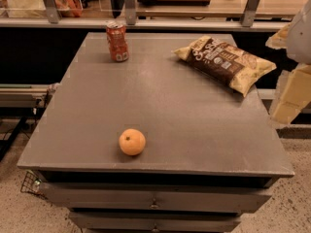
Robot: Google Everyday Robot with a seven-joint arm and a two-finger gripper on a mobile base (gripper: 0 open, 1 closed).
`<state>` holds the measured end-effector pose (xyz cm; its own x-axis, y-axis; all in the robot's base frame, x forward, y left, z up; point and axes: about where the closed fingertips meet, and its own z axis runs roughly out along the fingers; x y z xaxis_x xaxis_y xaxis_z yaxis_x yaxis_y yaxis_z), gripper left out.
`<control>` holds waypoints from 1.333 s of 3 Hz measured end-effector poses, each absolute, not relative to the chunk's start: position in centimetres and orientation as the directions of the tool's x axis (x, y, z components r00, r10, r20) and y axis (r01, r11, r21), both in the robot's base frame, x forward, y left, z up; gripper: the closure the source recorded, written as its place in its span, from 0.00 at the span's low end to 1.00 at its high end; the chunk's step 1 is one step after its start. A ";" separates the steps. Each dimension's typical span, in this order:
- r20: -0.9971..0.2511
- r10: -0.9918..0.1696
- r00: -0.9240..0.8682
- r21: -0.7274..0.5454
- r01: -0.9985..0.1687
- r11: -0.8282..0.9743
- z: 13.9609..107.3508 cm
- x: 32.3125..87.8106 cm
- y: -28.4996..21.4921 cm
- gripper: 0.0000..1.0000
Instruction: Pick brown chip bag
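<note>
The brown chip bag [225, 62] lies flat at the far right of the grey table top [165, 106]. It has a dark brown middle with white lettering and pale yellow-tan ends, and its long side runs diagonally. My gripper [293, 95] shows as pale cream and white parts at the right edge of the view. It is just beyond the table's right side, to the right of the bag and apart from it. It holds nothing that I can see.
An orange-red soda can [117, 41] stands upright at the far left-middle of the table. An orange [132, 141] sits near the front edge. Drawers [155, 202] run below the top. A shelf with metal posts [128, 4] stands behind the table.
</note>
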<state>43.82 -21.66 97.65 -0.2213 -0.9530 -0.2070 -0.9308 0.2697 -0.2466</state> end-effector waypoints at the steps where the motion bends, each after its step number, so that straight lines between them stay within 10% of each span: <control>1: -0.207 -0.953 -0.221 -0.247 -0.931 0.270 97.7 43.8 -21.7 0.00; 4: -0.379 -0.862 -0.336 -0.308 -0.833 0.460 95.0 57.9 -23.5 0.00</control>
